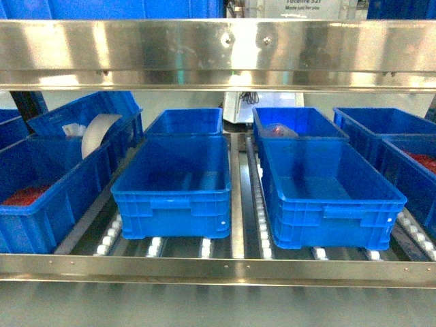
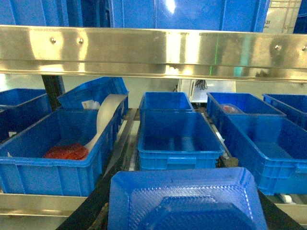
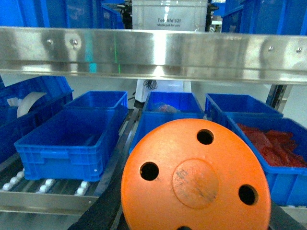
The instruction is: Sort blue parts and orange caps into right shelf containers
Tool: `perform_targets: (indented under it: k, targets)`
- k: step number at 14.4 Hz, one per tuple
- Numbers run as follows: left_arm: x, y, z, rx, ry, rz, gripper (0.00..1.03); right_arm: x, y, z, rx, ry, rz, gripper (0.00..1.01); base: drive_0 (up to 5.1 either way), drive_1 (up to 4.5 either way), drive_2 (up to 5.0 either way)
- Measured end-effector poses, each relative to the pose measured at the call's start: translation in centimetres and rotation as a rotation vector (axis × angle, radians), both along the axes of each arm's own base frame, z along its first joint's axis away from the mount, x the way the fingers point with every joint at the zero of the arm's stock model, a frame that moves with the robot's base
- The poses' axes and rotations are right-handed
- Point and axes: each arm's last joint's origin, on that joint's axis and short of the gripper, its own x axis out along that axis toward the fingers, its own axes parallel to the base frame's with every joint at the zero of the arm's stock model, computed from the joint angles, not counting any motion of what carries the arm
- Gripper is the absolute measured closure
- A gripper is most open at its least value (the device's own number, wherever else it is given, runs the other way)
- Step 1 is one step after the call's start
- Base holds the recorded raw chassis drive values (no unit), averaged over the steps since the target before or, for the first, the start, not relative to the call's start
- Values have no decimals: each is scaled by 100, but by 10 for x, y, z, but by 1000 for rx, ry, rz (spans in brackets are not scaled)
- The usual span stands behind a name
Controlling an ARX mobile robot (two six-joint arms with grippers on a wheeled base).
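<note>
A steel roller shelf point(image 1: 235, 266) is carrying blue crates point(image 1: 174, 178) side by side. The left gripper is clamping a blue part point(image 2: 184, 201), the right an orange cap point(image 3: 195, 177), both facing the shelf.

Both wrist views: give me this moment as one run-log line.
left gripper: carries blue part | right gripper: carries orange cap | middle front crates: look empty | nothing dropped yet
</note>
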Motion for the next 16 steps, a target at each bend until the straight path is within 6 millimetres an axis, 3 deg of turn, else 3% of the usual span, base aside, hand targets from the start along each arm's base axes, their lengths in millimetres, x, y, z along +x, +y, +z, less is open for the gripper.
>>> perform_targets:
  k: [16]
  targets:
    - [0, 0, 0, 0, 2, 0, 60, 0, 0, 0, 7, 2, 1, 58, 0, 0, 0]
